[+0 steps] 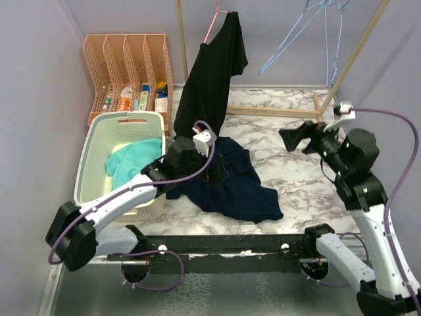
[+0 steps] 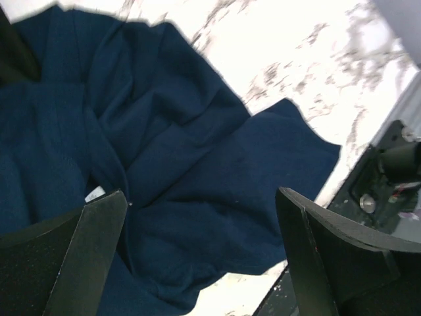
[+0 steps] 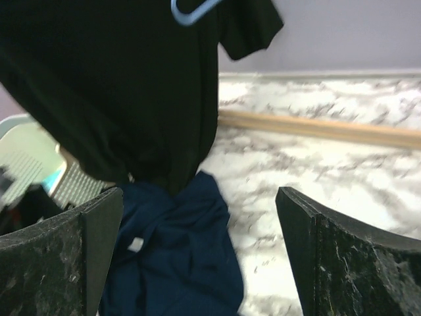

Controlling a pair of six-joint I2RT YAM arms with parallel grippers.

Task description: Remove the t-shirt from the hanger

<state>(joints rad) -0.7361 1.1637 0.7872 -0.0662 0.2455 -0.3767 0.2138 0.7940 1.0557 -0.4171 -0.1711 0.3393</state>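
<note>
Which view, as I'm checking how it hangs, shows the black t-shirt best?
Top external: the black t-shirt shows nearly whole, hanging from the pink hanger. The right wrist view shows only its body and one sleeve; the left wrist view, at most a dark edge at upper left.

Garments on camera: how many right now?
3: black t-shirt hanging on the pink hanger, navy garment crumpled on the table, teal garment in the basket; more may hide underneath.
</note>
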